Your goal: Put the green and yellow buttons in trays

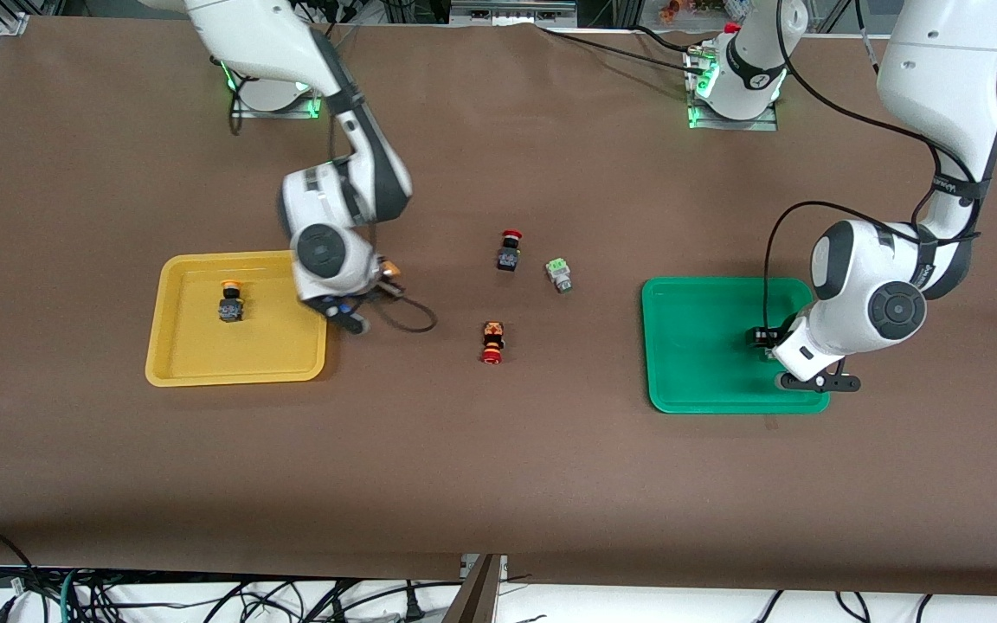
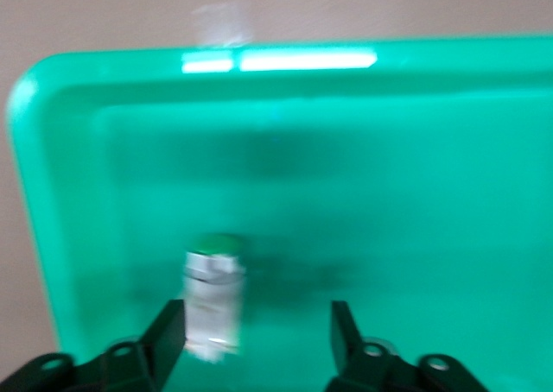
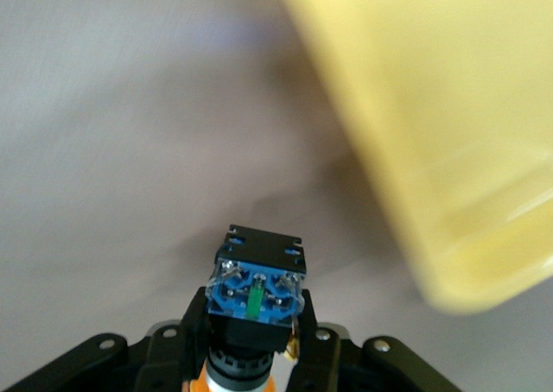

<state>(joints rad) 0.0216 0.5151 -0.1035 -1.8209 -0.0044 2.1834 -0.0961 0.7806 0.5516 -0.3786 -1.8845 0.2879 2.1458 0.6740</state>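
My right gripper (image 1: 350, 313) is beside the yellow tray (image 1: 171, 356), at its edge toward the table's middle. In the right wrist view it (image 3: 251, 316) is shut on a yellow button (image 3: 257, 280) with a blue-black body and an orange cap, above the cloth next to the yellow tray (image 3: 432, 133). Another yellow button (image 1: 230, 300) lies in that tray. My left gripper (image 1: 762, 339) is over the green tray (image 1: 680, 381). In the left wrist view it (image 2: 256, 314) is open, with a green button (image 2: 213, 301) in the green tray (image 2: 346, 72) between its fingers, close to one. A second green button (image 1: 559, 275) lies mid-table.
A black switch with a red mushroom cap (image 1: 509, 251) lies beside the loose green button. An orange-and-black switch with a red cap (image 1: 492, 342) lies nearer the front camera than both. A black cable loops in the air by my right gripper (image 1: 412, 322).
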